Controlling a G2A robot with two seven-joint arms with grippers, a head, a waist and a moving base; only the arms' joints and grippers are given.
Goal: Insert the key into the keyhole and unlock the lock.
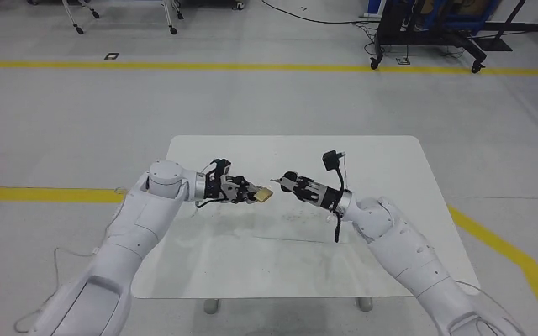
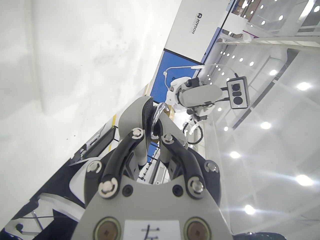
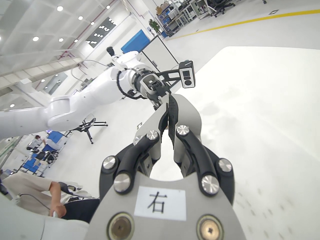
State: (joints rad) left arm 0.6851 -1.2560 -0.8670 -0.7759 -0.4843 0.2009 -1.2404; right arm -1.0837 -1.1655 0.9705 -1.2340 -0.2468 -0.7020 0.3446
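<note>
Left end effector [image 1: 250,193] clamped on lock [image 1: 263,194] (by its shackle [image 2: 160,109]), right end effector [image 1: 287,181] pressed together, just beside lock

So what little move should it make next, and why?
Probably ease the right arm a touch toward the lock, lining up with its keyhole. The left jaws hold the brass lock by its shackle over the table, and the shut right jaws sit just short of it. The key itself shows as a thin blade sticking out of the right jaws.
</note>
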